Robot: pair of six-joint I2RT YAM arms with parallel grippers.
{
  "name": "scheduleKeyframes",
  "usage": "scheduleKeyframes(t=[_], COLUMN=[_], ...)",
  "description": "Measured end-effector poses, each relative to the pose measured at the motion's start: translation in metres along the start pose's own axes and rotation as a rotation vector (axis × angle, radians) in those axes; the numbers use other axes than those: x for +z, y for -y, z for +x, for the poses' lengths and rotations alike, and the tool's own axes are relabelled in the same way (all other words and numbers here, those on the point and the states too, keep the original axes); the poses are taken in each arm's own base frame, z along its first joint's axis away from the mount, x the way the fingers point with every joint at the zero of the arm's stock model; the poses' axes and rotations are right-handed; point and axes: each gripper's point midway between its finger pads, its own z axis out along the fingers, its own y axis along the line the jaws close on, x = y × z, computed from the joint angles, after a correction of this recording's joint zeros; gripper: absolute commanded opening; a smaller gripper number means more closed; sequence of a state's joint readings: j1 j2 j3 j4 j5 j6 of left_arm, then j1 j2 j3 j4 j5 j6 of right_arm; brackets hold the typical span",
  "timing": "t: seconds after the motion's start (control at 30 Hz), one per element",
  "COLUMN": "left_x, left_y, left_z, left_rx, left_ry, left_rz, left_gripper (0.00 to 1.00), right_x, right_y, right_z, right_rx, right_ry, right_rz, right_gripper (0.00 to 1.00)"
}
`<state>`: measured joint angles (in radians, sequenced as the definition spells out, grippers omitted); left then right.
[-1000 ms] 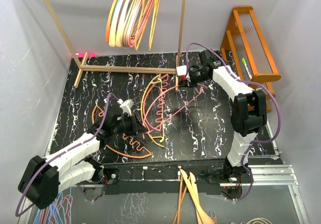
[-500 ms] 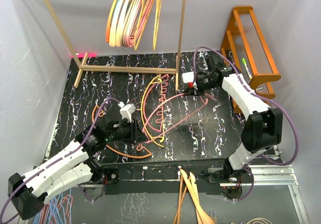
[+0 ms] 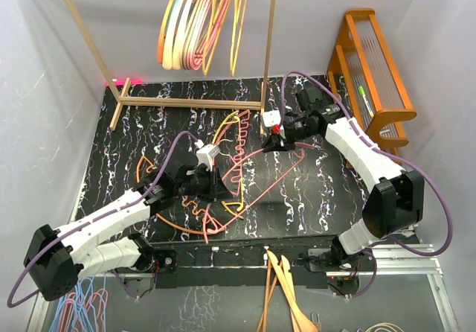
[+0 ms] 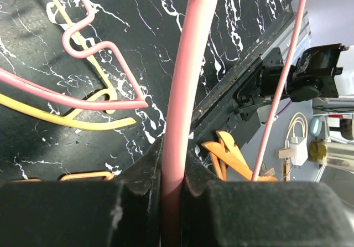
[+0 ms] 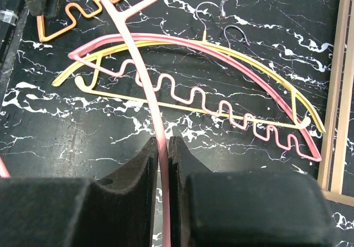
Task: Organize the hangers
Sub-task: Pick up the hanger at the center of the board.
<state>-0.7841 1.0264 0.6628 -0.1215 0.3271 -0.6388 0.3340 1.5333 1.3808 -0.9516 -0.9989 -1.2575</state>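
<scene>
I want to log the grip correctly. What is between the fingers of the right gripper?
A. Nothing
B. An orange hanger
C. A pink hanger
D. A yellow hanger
C: in the right wrist view the right gripper is shut on the thin bar of a pink hanger, which runs straight into the gap between its fingers.

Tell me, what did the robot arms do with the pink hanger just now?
The left gripper slid toward the table's middle and closed on the pink hanger. The right gripper, already pinching the hanger's other end, carried it nearer the arm bases. The hangers on the rack kept hanging there.
</scene>
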Motion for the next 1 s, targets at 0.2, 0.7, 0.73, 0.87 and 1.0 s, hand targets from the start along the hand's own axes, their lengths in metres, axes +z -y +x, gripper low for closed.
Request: scheduleKeyframes(t=[0.2,0.7,0.73,0.87,1.0], left_x=[-0.01,-0.03,-0.031,-0.035,-0.042], left_y=[-0.001,-0.009,-0.01,-0.01,-0.01], left_z=[-0.005,-0.005,-0.004,-0.006,-0.006], left_rx=[0.008,-0.006,-0.002,0.006,0.009], left_ry=[0.028,0.066,0.063,0.062,0.068], left_rz=[-0.028,-0.09,-0.096,-0.112,-0.126], left_gripper=[0.43,0.04,0.07,0.21,0.24], right_x=[0.003,0.004,0.004,0.005,0.004], right_y=[0.001,0.013,0.013,0.012,0.017], right_z=[0.006,0.017,0.017,0.017,0.024], right_rx=[0.017,0.056,0.057,0.061,0.069], right_ry=[-0.003,0.003,0.003,0.009,-0.001], right_rz=[0.009,0.036,0.036,0.03,0.041], right_gripper=[0.08,0.08,0.08,0.08,0.08])
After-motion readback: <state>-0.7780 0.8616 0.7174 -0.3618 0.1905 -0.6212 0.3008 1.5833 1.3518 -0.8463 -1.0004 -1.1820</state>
